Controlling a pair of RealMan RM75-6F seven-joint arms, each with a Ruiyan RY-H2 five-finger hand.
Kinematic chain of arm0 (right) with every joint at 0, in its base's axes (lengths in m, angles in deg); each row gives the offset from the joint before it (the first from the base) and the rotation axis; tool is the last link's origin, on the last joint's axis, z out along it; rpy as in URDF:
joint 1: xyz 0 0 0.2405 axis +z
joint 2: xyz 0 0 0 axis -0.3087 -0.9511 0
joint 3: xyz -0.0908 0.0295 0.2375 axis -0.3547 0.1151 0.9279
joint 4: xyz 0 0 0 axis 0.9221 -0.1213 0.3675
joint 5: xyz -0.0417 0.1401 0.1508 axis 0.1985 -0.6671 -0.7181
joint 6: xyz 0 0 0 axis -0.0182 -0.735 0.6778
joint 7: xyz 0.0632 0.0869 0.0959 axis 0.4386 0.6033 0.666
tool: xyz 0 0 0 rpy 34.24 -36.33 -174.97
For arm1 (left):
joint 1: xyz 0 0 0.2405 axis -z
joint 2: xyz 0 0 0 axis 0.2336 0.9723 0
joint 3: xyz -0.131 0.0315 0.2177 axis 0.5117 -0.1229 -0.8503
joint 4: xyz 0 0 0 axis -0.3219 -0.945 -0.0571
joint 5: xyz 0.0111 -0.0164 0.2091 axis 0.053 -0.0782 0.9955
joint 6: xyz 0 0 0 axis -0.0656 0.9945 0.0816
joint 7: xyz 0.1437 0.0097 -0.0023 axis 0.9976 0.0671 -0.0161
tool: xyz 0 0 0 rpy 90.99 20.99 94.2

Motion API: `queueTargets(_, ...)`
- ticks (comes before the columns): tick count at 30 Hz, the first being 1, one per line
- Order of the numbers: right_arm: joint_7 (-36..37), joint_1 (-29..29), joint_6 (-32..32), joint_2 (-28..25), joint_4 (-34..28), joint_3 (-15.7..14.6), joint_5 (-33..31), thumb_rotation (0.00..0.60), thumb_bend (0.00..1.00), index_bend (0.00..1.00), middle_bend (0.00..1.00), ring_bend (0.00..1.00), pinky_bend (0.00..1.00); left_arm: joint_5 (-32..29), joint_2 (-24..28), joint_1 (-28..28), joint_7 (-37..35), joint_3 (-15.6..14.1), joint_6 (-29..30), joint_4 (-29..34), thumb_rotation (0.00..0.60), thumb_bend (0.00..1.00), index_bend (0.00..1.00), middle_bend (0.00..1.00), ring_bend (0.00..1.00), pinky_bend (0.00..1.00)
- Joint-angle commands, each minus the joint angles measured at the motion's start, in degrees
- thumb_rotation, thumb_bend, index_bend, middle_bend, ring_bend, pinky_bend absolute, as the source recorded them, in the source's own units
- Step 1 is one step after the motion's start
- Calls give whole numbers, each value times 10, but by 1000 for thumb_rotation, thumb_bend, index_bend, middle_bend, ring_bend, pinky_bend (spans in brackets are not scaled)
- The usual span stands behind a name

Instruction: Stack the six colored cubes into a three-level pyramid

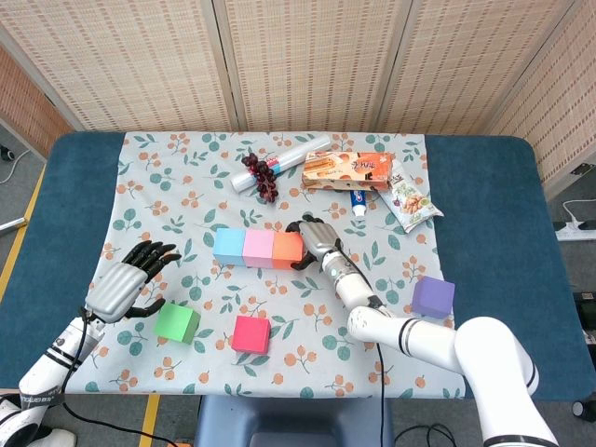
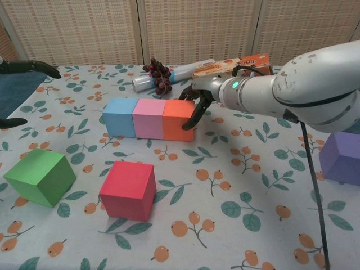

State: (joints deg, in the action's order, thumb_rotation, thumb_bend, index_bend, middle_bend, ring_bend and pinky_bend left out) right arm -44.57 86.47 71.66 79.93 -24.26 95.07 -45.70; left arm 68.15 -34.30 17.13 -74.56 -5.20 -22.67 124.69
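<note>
Fingers [image 2: 198, 115] curled against orange cube [image 2: 178, 119].

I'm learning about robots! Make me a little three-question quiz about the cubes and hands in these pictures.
1. True or false: the blue cube, pink cube and orange cube stand side by side in one row.
2. Which cube lies nearest the left hand? A purple, B green, C orange.
3. Fill in: the right hand touches the ______ cube.

Key
1. True; they touch each other.
2. B, the green cube. The purple cube sits far to the other side.
3. Orange; its fingers rest against that cube's end, and no cube is stacked yet.
</note>
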Motion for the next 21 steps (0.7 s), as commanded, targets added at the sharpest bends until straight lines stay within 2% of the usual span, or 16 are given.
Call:
queueTargets(1,0,-1,1,0,0,0,3,600,105,184,203,4,70,0,0,0,0,0,0,0,600,331,145,58,0,49)
queueTargets(4,1,-3,0,-2,-1,0,6,600,105,140,200,0,57,0,0,-1,0,0,1,0,600,331,145,56,0,49)
queueTargets(12,1,-6,0,-5,-11,-2,11,600,105,98,184,0,39,1,-1,0,0,0,0,0,600,328,145,55,0,49)
queueTargets(18,-2,-7,2,-9,-16,-4,11,600,105,10,141,0,9,1,-1,-1,0,0,1,0,600,328,144,55,0,49)
queueTargets(21,-2,-8,3,-14,-25,-5,12,600,105,0,100,0,0,1,-1,-1,0,0,2,1,600,327,143,55,0,49)
